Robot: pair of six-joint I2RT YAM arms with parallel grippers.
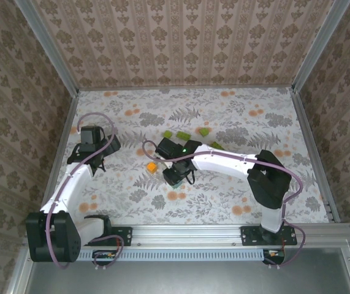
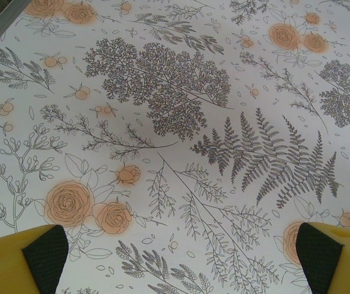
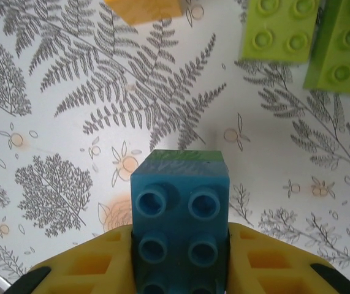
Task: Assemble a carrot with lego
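My right gripper [image 3: 179, 245] is shut on the carrot cluster [image 3: 179, 202], here a blue lego brick with a green piece joined at its far end, held above the patterned tabletop. An orange brick [image 3: 144, 9] lies just ahead of it, and two lime-green bricks [image 3: 279, 30] [image 3: 343, 49] lie ahead to the right. From above, the right gripper [image 1: 173, 176] hangs beside the orange brick [image 1: 152, 166], with lime-green bricks [image 1: 182, 136] behind it. My left gripper [image 2: 182, 251] is open over bare floral cloth, standing at the table's left [image 1: 96, 160].
More lime-green bricks [image 1: 205, 131] [image 1: 216, 146] lie behind the right arm. Wallpapered walls and metal rails [image 1: 64, 141] bound the table on three sides. The floral tabletop [image 1: 236, 116] spreads to the back right.
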